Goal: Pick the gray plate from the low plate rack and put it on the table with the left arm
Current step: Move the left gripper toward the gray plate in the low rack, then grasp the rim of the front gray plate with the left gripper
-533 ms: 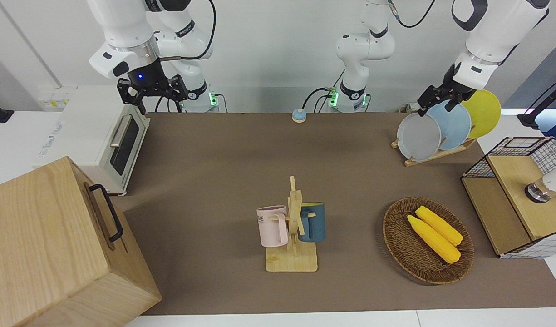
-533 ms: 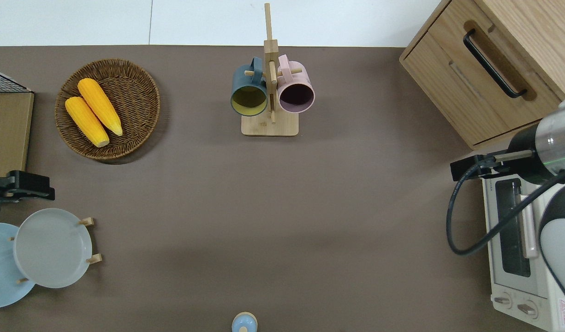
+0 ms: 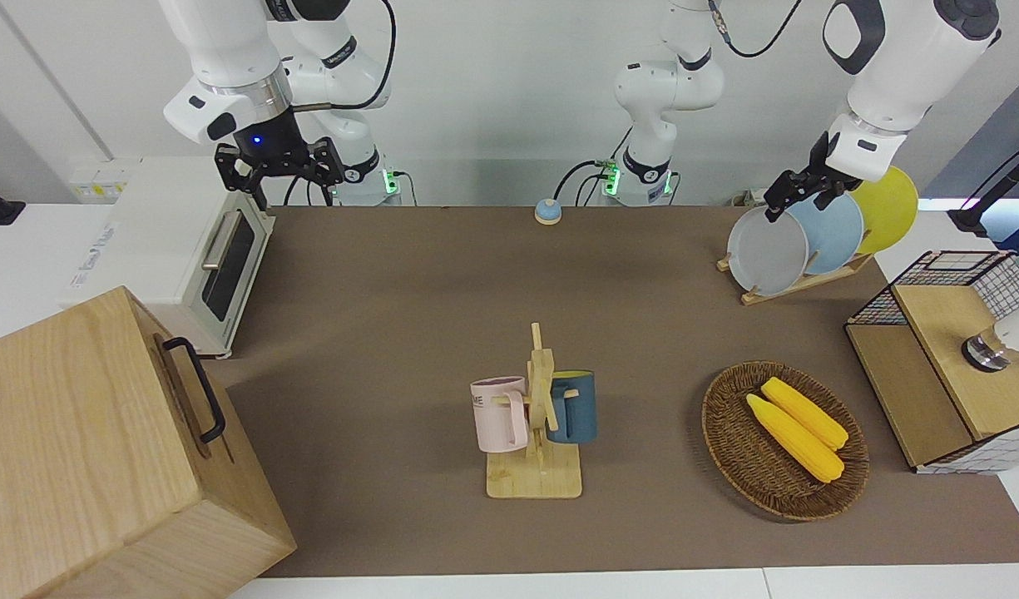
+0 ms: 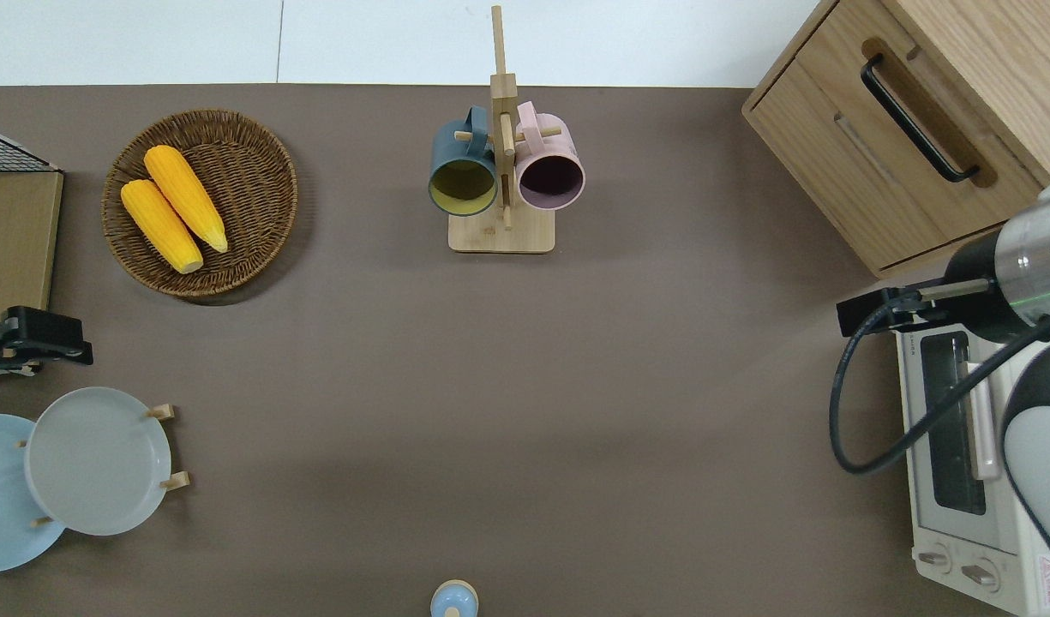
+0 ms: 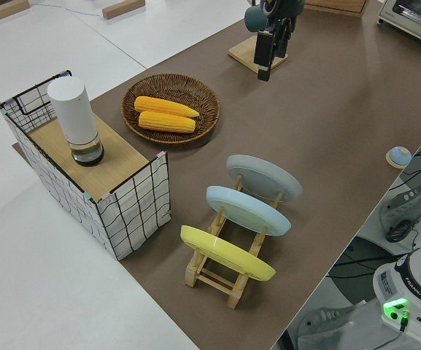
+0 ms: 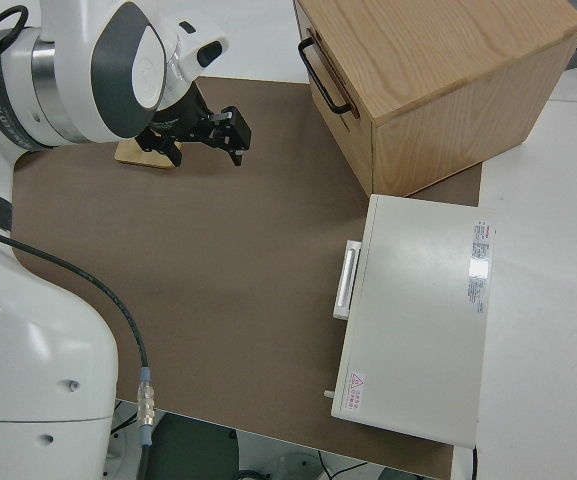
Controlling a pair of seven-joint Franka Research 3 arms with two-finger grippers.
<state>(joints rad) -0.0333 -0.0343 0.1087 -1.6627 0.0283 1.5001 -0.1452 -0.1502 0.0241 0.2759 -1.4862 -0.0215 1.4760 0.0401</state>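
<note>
Brown matte bench (image 4: 576, 386) with white edges, white wall at the robots' end. Readable text is scarce — pale pink mug (image 3: 499, 414) on the wooden mug tree (image 3: 538, 424) shows letters "ME"; nothing else legible.

Round shallow pale gray plate (image 4: 98, 460) stands tilted in the low light-wood peg rack (image 5: 228, 266), in the slot farthest from the robots, with the light blue plate (image 5: 248, 209) next and the yellow plate (image 5: 227, 252) last. All three are smooth and matte.

Left arm's black tool (image 4: 29, 341) hangs over bare bench just beside the rack, farther out than the gray plate and not touching it; fingers look apart in the front view. Against the earlier frame it sits slightly lower — plate unmoved.

Right arm is parked, tool (image 3: 280, 166) fingers spread.

Woven wicker basket (image 4: 259, 163) holds two yellow corn cobs (image 4: 175, 208).
</note>
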